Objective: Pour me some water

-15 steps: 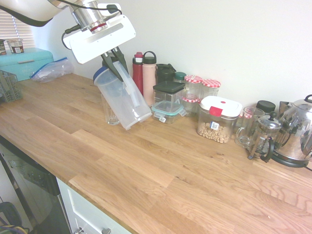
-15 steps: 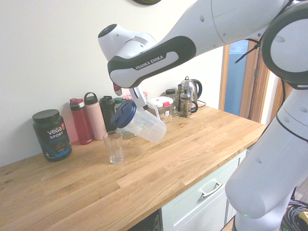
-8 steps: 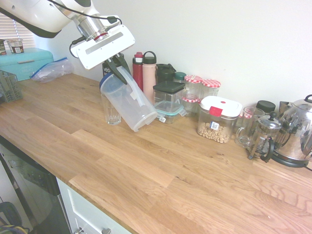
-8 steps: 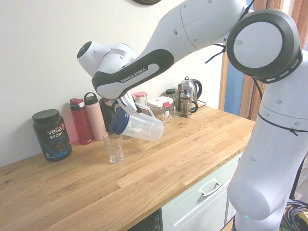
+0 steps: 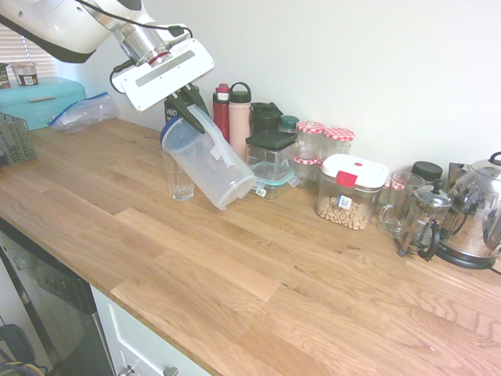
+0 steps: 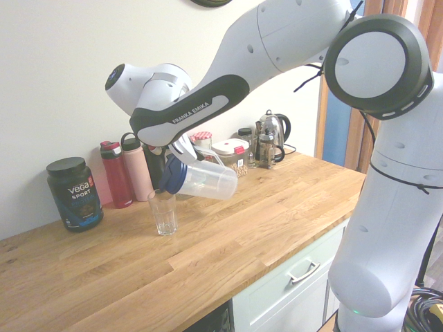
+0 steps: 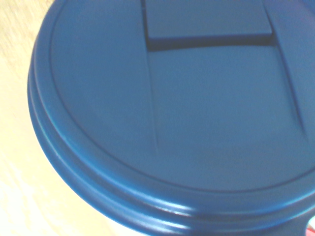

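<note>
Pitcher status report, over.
Gripper shut on pitcher handle. Pitcher tipped steeply, blue lid end just above drinking glass. No water visible. Nothing in the way.

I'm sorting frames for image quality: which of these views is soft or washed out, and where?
Wrist view: the pitcher's blue lid fills the frame, soft, no crisp edges; the wood beside it is blown out pale. First exterior view: sharp, though the bright window blinds wash out that corner; wide-angle lines bend. Second exterior view: even light, the glass and pitcher clear.
</note>
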`<state>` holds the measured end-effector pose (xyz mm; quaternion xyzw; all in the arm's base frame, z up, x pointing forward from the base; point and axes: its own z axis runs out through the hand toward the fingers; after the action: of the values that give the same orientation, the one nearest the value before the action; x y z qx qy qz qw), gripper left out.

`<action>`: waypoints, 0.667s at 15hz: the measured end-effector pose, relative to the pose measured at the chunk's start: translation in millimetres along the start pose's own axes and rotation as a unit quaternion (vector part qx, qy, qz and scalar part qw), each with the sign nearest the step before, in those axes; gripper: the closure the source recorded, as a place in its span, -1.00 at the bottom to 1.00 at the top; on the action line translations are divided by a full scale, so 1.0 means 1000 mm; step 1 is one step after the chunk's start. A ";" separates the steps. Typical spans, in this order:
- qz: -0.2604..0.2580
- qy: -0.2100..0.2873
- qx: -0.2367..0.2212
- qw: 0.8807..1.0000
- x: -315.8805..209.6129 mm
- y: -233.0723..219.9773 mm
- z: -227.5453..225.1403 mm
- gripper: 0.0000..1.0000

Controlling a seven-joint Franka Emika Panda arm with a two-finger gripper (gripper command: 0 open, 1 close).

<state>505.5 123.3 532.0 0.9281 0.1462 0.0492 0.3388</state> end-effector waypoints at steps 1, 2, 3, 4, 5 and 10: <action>0.022 0.010 0.017 1.000 -0.004 0.014 -0.007 1.00; 0.046 0.016 0.033 0.998 -0.012 0.031 -0.015 1.00; 0.071 0.020 0.051 0.996 -0.024 0.048 -0.023 1.00; 0.097 0.022 0.070 0.993 -0.038 0.066 -0.031 1.00; 0.123 0.024 0.086 0.988 -0.050 0.081 -0.038 1.00; 0.261 0.031 0.137 0.955 -0.069 0.160 0.009 1.00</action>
<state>479.0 -19.2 628.6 0.9694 -0.0851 0.1439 0.1795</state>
